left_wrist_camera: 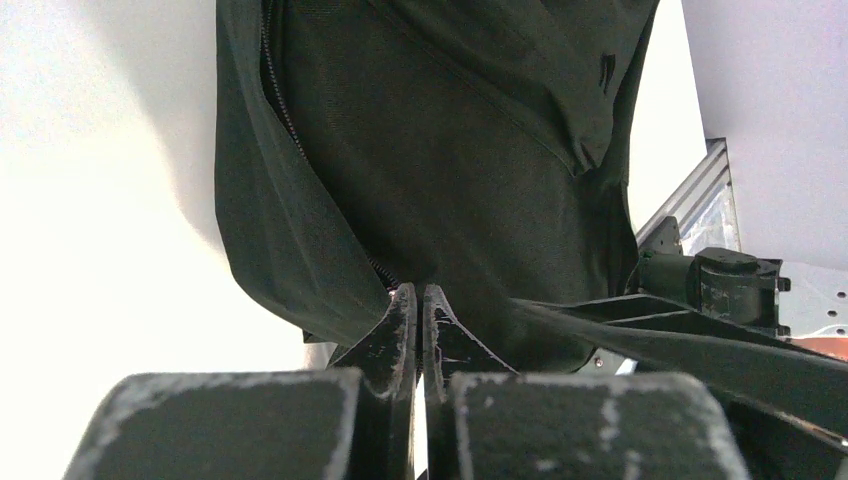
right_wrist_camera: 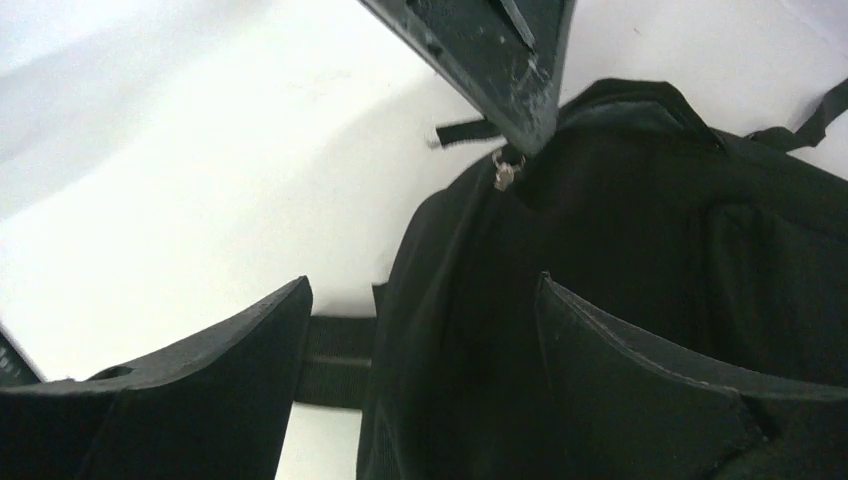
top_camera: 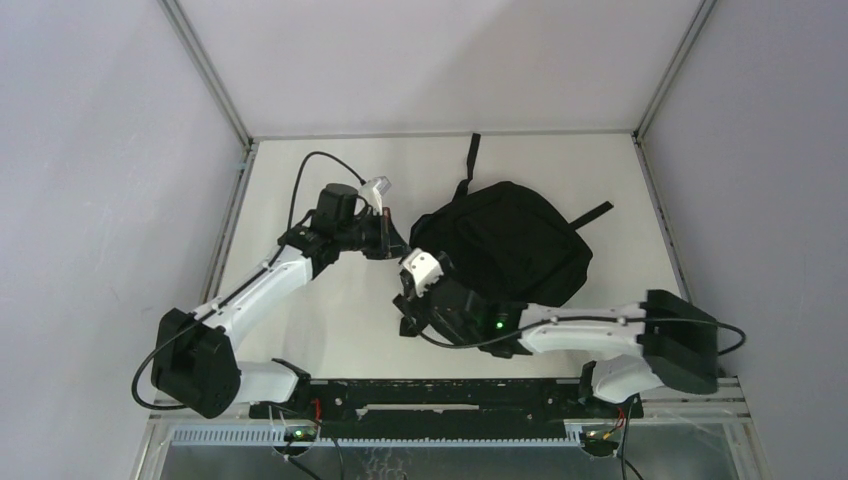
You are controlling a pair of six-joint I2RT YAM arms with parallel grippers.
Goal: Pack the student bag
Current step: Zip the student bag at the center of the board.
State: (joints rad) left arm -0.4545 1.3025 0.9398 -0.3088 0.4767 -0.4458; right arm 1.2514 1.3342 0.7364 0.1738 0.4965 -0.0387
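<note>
The student bag (top_camera: 510, 245), a floppy black backpack, lies on the white table right of centre. My left gripper (top_camera: 398, 248) is at the bag's left edge. In the left wrist view its fingertips (left_wrist_camera: 420, 297) are pressed together on the zip line of the bag (left_wrist_camera: 450, 150). In the right wrist view a small metal zipper pull (right_wrist_camera: 505, 172) sits right at those fingertips. My right gripper (top_camera: 410, 305) is at the bag's near left corner. It is open (right_wrist_camera: 420, 330), and the bag's edge (right_wrist_camera: 620, 230) lies between its fingers. No pink tag shows.
Black straps trail from the bag toward the back (top_camera: 472, 155) and to the right (top_camera: 592, 213). Another strap (right_wrist_camera: 335, 360) lies flat under the right gripper. Enclosure walls and metal posts (top_camera: 240, 170) ring the table (top_camera: 330, 320). The right arm (left_wrist_camera: 720, 285) shows beside the bag.
</note>
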